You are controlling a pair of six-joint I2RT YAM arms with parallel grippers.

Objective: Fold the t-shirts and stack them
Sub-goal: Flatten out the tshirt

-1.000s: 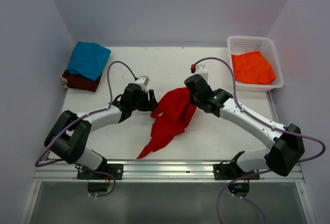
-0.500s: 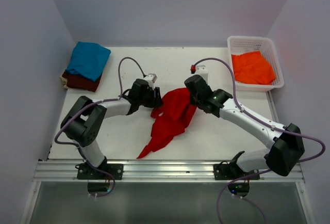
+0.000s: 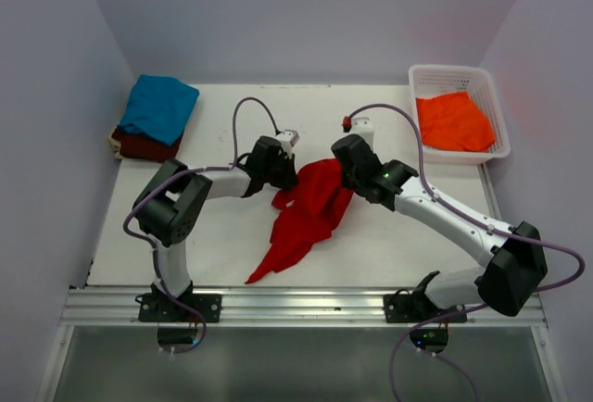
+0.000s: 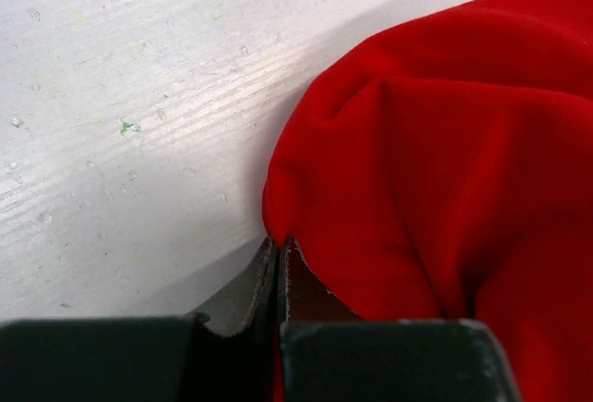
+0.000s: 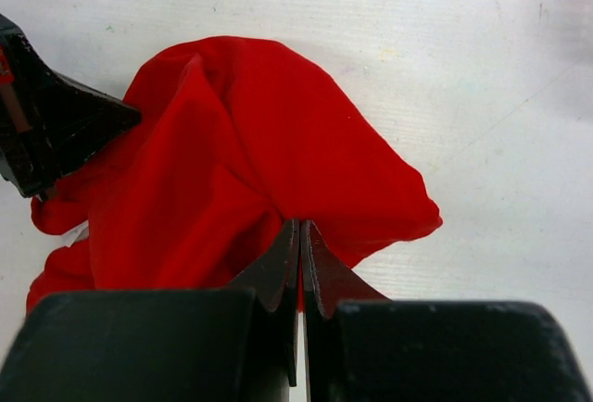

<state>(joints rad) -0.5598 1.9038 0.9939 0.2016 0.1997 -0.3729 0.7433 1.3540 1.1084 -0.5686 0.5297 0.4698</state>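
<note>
One red t-shirt (image 3: pixel 310 203), seemingly between pincers (image 4: pixel 280 243) (image 5: pixel 298 228)

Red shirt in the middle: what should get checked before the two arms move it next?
1. Left fingers shut on the bright red cloth t-shirt at its edge: ok.
2. Right fingers pinching the same shirt: ok.
3. Shirt lying flat: not ok, bunched, one end trailing toward the arms' bases.
4. Which parts of the shirt are gripped: cannot tell.
5. Teal blue cloth shirt resting on dark maroon cloth shirt, far-left corner: ok.
</note>
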